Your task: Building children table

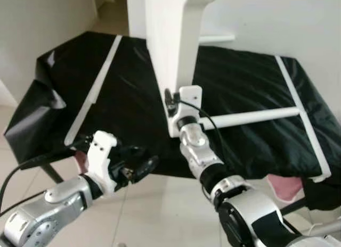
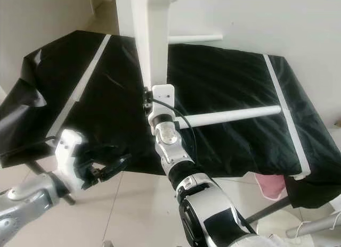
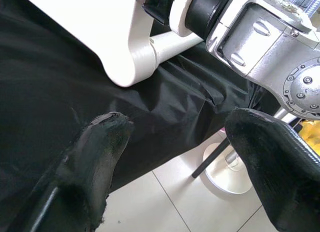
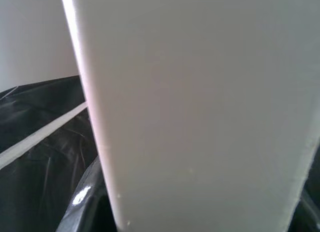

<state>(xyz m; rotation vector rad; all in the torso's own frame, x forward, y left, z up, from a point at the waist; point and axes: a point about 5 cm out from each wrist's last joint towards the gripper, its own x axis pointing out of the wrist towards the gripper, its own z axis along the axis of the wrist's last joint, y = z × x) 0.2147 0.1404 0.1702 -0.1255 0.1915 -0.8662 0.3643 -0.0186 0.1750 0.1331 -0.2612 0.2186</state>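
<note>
right gripper at table leg, black sheet

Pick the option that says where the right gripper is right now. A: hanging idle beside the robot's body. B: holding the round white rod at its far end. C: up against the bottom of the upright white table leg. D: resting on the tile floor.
C: the right gripper sits at the base of the white table leg, which stands on the black cover; the right wrist view shows that leg close up.

silver arms, white wrist blocks, black cables.
</note>
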